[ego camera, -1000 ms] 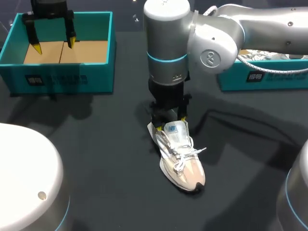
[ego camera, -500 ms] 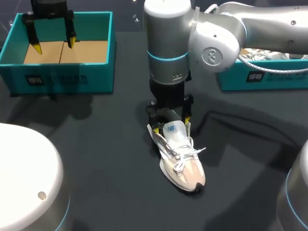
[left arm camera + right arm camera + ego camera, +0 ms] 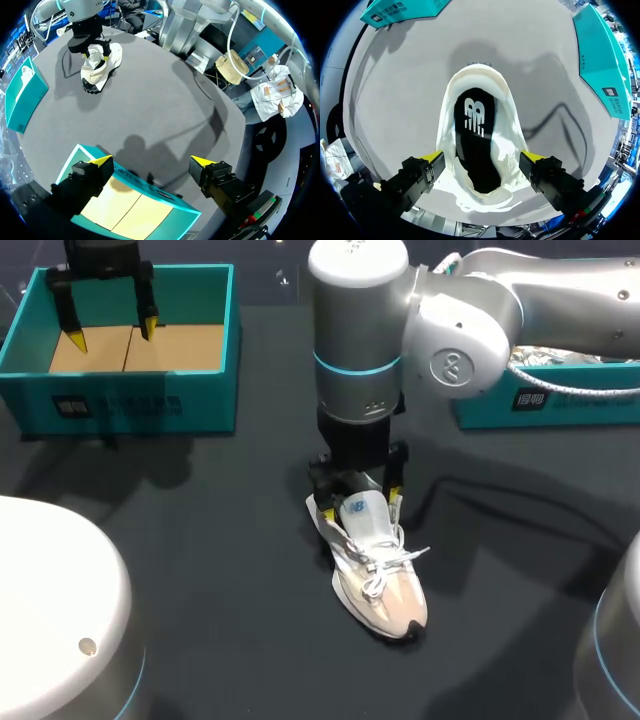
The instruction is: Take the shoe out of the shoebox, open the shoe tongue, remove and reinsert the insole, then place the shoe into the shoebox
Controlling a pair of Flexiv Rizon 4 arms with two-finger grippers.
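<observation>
My right pincer (image 3: 360, 502) hangs released over the heel end of the shoe (image 3: 377, 565), one yellow-tipped finger on either side of the collar. The shoe sits upright near the middle of the tabletop (image 3: 220, 540), toe pointing toward 5 o'clock, laces loose across the top. Looking down along the right wrist, I see the dark insole (image 3: 474, 145) inside the opening. The shoebox (image 3: 130, 400) stands at 10 o'clock from the shoe, and my left pincer (image 3: 113, 335) hovers above it, released and empty.
</observation>
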